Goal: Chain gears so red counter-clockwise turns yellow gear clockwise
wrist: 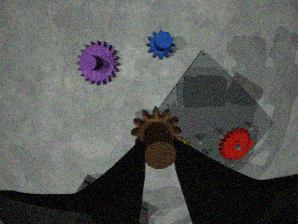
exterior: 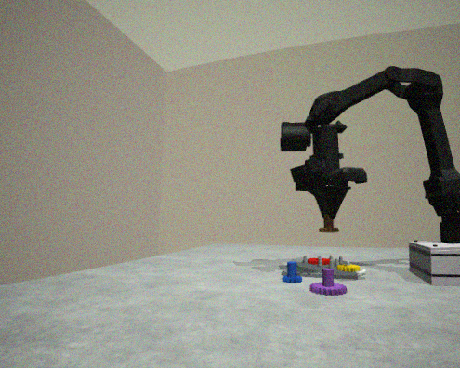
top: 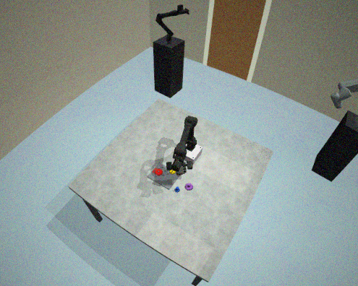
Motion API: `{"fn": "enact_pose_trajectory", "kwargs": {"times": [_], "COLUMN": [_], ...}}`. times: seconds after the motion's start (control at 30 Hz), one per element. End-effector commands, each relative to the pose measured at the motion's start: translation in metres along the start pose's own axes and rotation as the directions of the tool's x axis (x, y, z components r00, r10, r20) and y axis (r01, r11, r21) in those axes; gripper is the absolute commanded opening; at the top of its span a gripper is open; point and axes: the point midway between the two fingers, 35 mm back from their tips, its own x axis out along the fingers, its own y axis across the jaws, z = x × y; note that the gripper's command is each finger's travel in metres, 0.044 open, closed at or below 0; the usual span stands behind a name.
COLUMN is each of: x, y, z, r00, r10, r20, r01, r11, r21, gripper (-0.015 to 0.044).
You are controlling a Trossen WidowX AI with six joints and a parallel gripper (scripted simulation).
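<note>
Item: gripper (exterior: 328, 218) (wrist: 158, 145), closed on the stem of a brown gear (exterior: 328, 230) (wrist: 156, 125), aloft; grey board (top: 163, 180) (wrist: 202, 107) below, red gear (top: 158, 172) (exterior: 316, 261) (wrist: 236, 144) left, yellow gear (top: 172, 172) (exterior: 348, 268) right. Handling: centre over the chosen peg, keep level, lower slowly, ease teeth together, press flat. Clearances: purple gear (top: 189, 186) (exterior: 328, 288) (wrist: 98, 62) and blue gear (top: 177, 189) (exterior: 292, 274) (wrist: 161, 44) beyond the board's near edge, leaving room there; fingers tightest beside seated gears

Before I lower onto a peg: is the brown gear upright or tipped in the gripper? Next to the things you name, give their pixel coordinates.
Upright: in the exterior view the brown gear (exterior: 328, 230) (wrist: 156, 120) hangs level, teeth down, stem gripped above.
</note>
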Motion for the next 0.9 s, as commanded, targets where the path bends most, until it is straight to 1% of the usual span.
{"fn": "enact_pose_trajectory", "kwargs": {"times": [0.0, 0.87], "x": [0.004, 0.025], "y": [-0.007, -0.062], "z": [-0.002, -0.022], "r00": [1.000, 1.000], "r10": [0.006, 0.000], "r20": [-0.001, 0.001], "r01": [-0.006, 0.000], "r11": [1.000, 1.000], "r21": [-0.004, -0.011], "gripper": [0.0000, 0.0000]}}
